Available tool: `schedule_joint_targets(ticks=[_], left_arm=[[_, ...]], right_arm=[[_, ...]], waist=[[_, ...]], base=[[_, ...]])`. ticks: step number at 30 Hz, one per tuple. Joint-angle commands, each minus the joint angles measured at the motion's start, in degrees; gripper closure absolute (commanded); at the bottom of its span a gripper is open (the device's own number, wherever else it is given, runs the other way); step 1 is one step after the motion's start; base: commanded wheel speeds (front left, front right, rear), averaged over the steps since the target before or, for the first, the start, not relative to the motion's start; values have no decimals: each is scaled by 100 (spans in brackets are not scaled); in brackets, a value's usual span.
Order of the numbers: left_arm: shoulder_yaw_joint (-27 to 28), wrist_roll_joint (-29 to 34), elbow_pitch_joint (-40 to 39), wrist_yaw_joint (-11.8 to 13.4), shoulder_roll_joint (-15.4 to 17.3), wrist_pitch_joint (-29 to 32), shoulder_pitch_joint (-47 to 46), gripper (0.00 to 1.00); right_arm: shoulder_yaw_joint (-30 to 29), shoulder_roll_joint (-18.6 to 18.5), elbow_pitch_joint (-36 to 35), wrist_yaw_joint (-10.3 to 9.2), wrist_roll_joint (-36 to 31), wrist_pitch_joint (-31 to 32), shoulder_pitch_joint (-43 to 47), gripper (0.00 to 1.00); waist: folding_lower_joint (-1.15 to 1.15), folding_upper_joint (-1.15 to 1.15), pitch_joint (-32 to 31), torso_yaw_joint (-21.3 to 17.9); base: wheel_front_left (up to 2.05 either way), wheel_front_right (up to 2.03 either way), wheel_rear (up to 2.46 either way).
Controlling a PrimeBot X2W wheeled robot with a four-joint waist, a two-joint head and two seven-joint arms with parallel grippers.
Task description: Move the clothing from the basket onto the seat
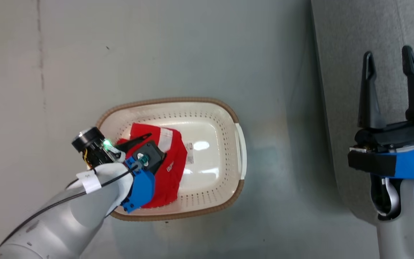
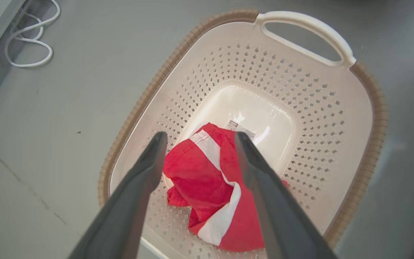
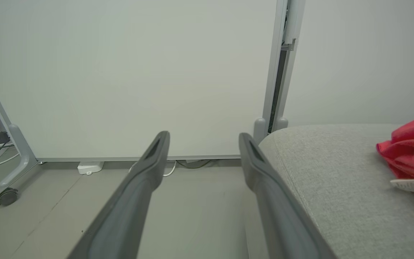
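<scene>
The cream basket [image 1: 234,118] with a brown rim stands on the grey floor, and a crumpled piece of red clothing [image 1: 171,169] with white stripes lies in its left half. My left gripper [image 1: 140,142] reaches down into the basket over it. In the left wrist view the left gripper [image 2: 199,136] is open, its fingers astride the clothing [image 2: 199,176] inside the basket [image 2: 149,90]. My right gripper [image 1: 387,52] hangs open and empty over the grey seat [image 1: 340,54]. The right wrist view has another red garment [image 3: 413,151] lying on the seat [image 3: 329,172], right of the right gripper [image 3: 204,135].
A paper label [image 2: 233,125] sticks to the basket's bare bottom and a white handle [image 2: 304,25] spans its far end. White cables [image 2: 31,46] lie on the floor. A white wall panel on a caster [image 3: 6,197] stands beyond the seat.
</scene>
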Motion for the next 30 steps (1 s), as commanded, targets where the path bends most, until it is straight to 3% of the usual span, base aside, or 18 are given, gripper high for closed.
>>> schedule_joint_targets(ticks=[1,15,24,30], left_arm=[[-49,14,47,-2,59,147,-197,0],[-88,1342,329,-2,248,1746,-366,0],[-89,1253,570,-2,306,2174,-765,0],[-89,1399,707,-2,169,2346,-872,0]], right_arm=[[21,9,-77,3,-10,-8,-169,0],[45,9,-482,3,103,-8,-516,0],[-17,9,-730,3,63,-7,-496,0],[-84,9,-860,3,13,-7,-444,0]], waist=[[-2,0,500,-223],[-2,0,1683,-608],[-2,0,2235,-667],[-2,0,2439,-624]], base=[[0,0,0],[0,0,0],[0,0,0],[0,0,0]])
